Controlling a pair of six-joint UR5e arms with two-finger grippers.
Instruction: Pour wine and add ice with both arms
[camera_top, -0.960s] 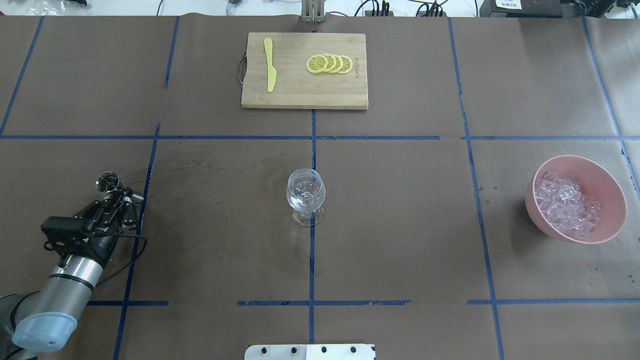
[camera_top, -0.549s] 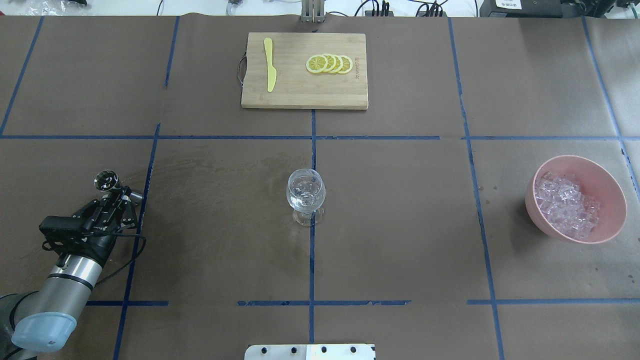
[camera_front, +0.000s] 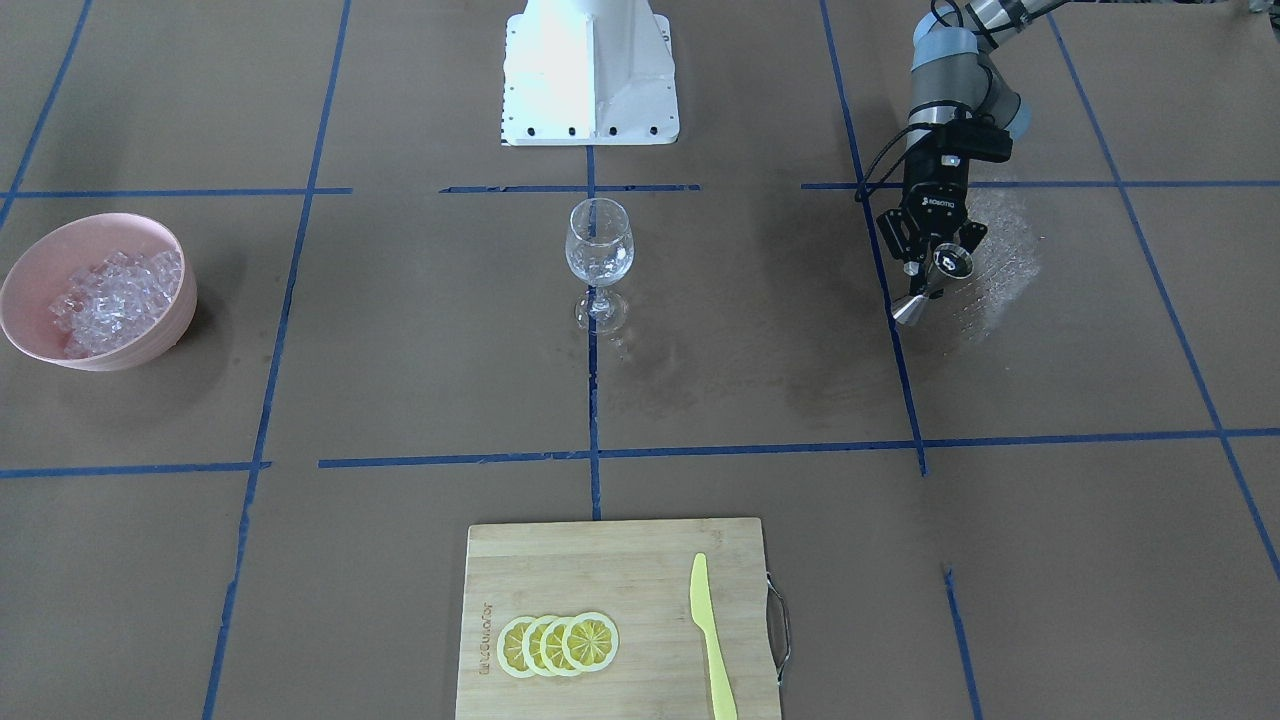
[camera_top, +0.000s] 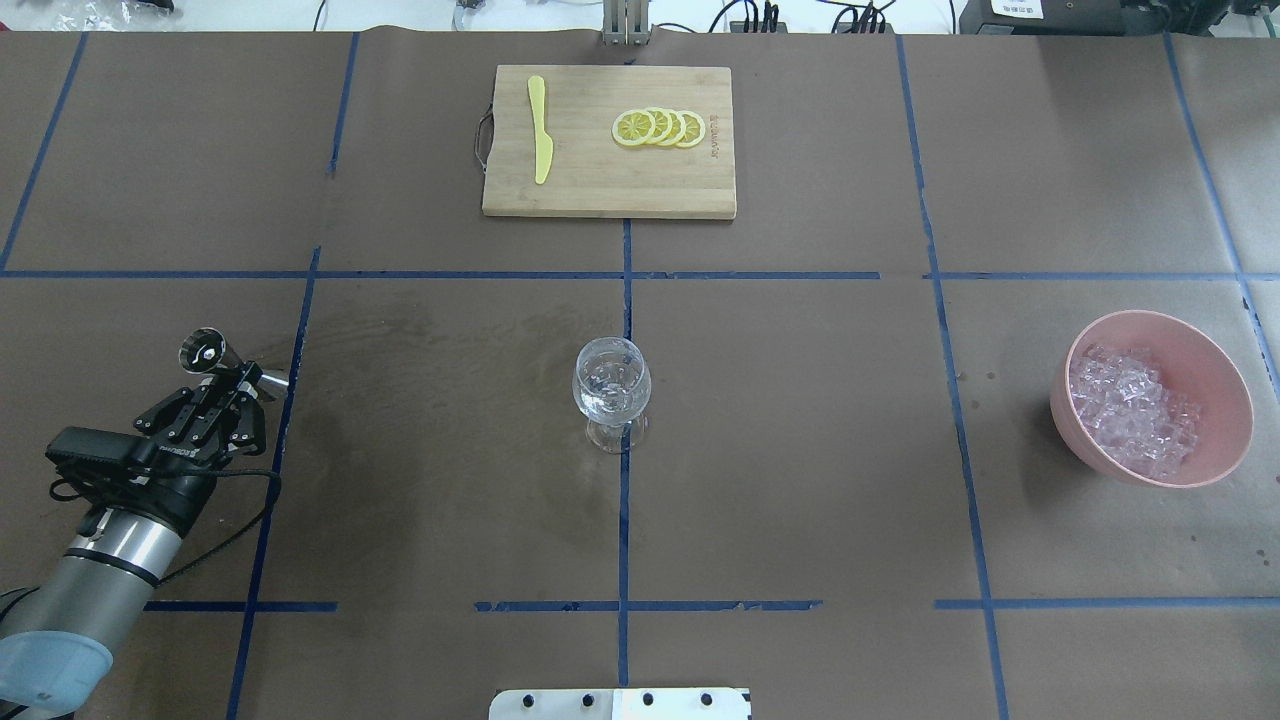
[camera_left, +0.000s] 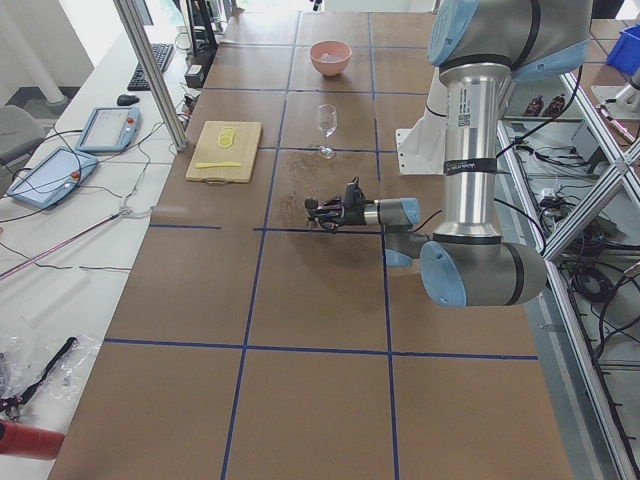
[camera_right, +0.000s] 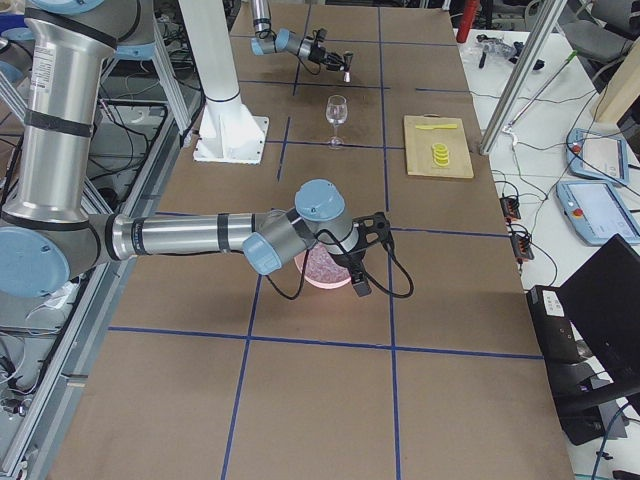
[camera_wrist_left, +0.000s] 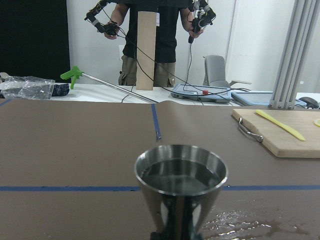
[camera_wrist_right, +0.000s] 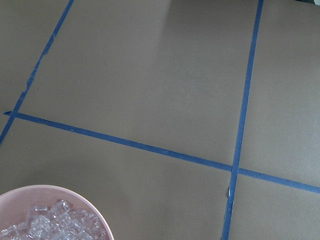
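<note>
Far left in the overhead view, the left arm (camera_top: 118, 560) enters low from the corner. Its left gripper (camera_top: 237, 383) is clamped narrow on the waist of a steel jigger (camera_top: 205, 352), just left of a blue tape line. From the wrist camera we see the jigger upright, rim level, cup facing up. The wine (camera_wrist_left: 180, 175) sits in that cup as a shallow, dark, glossy pool with reflections on top, its level under the rim. The brown paper (camera_top: 800, 450) beside the jigger looks wet and shiny in patches.

Next right, at the table's far edge, a bamboo cutting board (camera_top: 600, 190) carries a yellow plastic knife (camera_top: 540, 128) on its left part. Four overlapped lemon slices (camera_top: 660, 127) lie on its right part. Nearer the robot, on the centre tape line, a stemmed wine glass (camera_top: 611, 385) stands upright, well apart from the jigger. It is clear and glinting, and we cannot tell what it holds.

Far right, a pink bowl (camera_top: 1225, 400) holds the ice (camera_top: 1130, 410), a whitish heap of small clear cubes banked toward the bowl's left side, below the rim. The right arm (camera_right: 190, 235) shows clearly only from the right-end camera, where the right gripper (camera_right: 357, 270) overlaps the bowl. The gripper is wide open. Its wrist camera catches the bowl's rim and a few cubes in the lower left corner.
</note>
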